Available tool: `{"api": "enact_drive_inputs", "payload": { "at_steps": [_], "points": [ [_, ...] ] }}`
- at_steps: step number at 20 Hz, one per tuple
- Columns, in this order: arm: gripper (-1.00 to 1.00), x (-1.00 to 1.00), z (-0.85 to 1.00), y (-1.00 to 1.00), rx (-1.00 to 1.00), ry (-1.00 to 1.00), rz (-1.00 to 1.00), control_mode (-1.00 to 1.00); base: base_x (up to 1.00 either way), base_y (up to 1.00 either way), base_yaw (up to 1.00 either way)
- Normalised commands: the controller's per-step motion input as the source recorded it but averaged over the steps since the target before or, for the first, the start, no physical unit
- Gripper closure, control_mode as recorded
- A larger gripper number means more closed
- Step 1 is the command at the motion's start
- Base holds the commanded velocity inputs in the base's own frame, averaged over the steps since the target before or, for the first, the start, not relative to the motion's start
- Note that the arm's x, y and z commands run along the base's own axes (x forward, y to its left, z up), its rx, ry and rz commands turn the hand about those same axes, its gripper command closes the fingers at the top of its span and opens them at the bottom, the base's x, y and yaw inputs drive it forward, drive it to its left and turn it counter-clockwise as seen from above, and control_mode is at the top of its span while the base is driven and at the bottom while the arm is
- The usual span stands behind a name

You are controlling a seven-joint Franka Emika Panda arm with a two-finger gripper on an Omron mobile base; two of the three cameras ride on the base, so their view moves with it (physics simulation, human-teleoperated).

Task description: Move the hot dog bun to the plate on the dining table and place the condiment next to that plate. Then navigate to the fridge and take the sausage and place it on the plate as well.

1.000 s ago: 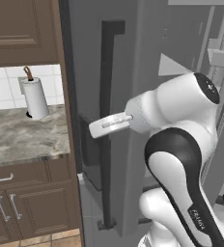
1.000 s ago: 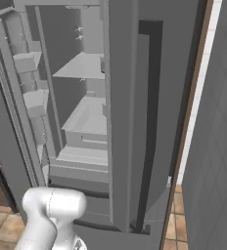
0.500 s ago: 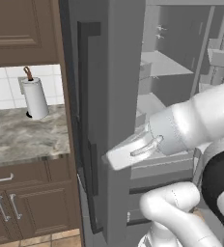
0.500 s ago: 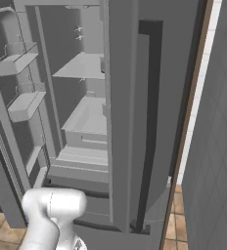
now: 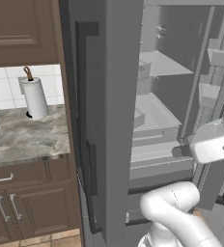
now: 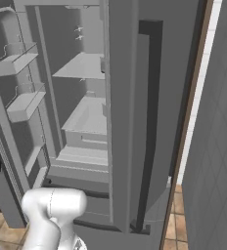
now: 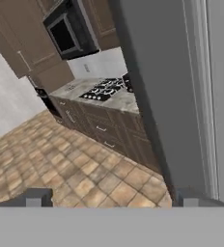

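Fridge (image 5: 109,120) stands tall and upright before us, its long axis running floor to ceiling, its front turned toward our base. It is plain grey steel. One door is swung wide open; in the left base view its edge and inner face (image 5: 220,96) stand at the right of the opening, carrying small bins, and in the right base view the other door (image 6: 17,97) stands at the left with its bins one above another. The other door (image 6: 149,122) is open too, with a long dark handle (image 6: 142,127) running vertically down it. In the left base view this dark handle (image 5: 82,120) runs down the near grey panel.

Inside we see pale grey shelves (image 6: 86,66) stacked one over another, with drawers (image 6: 83,156) below them. We cannot make out a sausage on any of them.

Our hand (image 7: 109,198) is open wide, its two dark fingertips (image 7: 34,197) well apart at the bottom of the hand view, with nothing between them. It looks past the grey door edge (image 7: 167,96) toward a brown tiled floor (image 7: 75,164), brown cabinets (image 7: 104,130) and a gas hob (image 7: 104,89) on a marble table.

Left of the fridge, a paper towel roll (image 5: 35,96) stands upright on a marble table (image 5: 27,140) above brown cabinet doors (image 5: 27,207).
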Motion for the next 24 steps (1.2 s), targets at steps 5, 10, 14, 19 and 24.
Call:
{"api": "enact_drive_inputs", "payload": {
  "at_steps": [5,10,14,19,24],
  "points": [
    [-1.0,0.96,0.21,-0.83,-0.12,0.0,-0.39,-1.0,0.0,0.0,0.0],
    [-1.0,0.83,0.0,-0.4,-0.19,-0.06,-0.42,-1.0,0.0,0.0,0.0],
    [-1.0,0.36,-0.05,-0.03,-0.04,-0.1,-0.29,-1.0,0.0,0.0,0.0],
    [-1.0,0.39,-0.23,-0.08,0.02,-0.06,-0.08,-1.0,0.0,0.0,0.0],
    [-1.0,0.67,-0.35,-0.28,0.15,0.0,0.0,-1.0,0.0,0.0,0.0]
  ]
}}
